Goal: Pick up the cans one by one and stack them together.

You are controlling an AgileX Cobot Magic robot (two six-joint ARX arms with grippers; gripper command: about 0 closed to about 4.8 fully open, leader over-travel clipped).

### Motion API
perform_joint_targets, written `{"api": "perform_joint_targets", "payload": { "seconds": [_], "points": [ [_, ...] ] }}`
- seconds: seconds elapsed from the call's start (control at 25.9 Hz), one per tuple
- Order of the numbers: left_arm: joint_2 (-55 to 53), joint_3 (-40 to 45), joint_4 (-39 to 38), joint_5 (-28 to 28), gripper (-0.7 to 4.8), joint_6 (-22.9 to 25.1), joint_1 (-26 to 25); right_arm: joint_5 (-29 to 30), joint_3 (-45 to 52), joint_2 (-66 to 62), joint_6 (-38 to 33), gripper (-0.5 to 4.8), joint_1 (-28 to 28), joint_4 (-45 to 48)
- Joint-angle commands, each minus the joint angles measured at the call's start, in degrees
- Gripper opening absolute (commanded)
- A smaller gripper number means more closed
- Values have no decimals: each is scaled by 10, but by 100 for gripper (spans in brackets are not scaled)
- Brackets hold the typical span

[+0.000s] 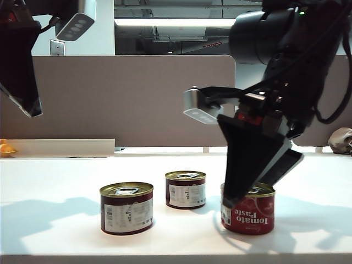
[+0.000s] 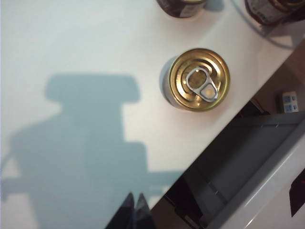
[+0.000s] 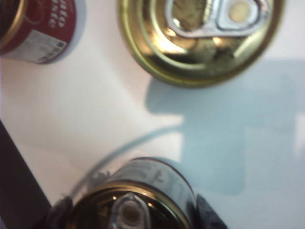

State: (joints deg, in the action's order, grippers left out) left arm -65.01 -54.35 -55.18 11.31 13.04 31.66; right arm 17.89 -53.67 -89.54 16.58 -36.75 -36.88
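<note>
Three cans with gold pull-tab lids and dark red labels stand on the white table (image 1: 55, 181): the left can (image 1: 126, 208), the middle can (image 1: 185, 189) and the right can (image 1: 254, 215), whose "Tomato Paste" label faces me. My right gripper (image 1: 253, 193) is open and reaches down over the right can (image 3: 143, 191), one finger on each side of its wall. That can rests on the table. The left gripper (image 1: 25, 96) hangs high at the far left, shut and empty. Its fingertips (image 2: 135, 206) sit above the table edge, away from the left can (image 2: 199, 78).
A grey partition panel (image 1: 137, 99) runs behind the table. An orange object (image 1: 5, 148) lies at the far left edge and a crumpled grey thing (image 1: 342, 140) at the far right. The left wrist view shows a grey frame (image 2: 252, 157) below the table's edge.
</note>
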Motion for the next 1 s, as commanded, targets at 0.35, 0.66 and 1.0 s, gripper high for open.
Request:
{"api": "perform_joint_targets", "payload": {
  "seconds": [0.35, 0.66, 1.0],
  "points": [
    [2, -1, -14, 0, -6, -2, 1, -63, -1, -2, -1, 301, -9, 21],
    [2, -1, -14, 0, -6, -2, 1, -65, -1, -2, -1, 311, -9, 10],
    [2, -1, -19, 1, -6, -2, 1, -92, -1, -23, -1, 319, -8, -19]
  ]
}}
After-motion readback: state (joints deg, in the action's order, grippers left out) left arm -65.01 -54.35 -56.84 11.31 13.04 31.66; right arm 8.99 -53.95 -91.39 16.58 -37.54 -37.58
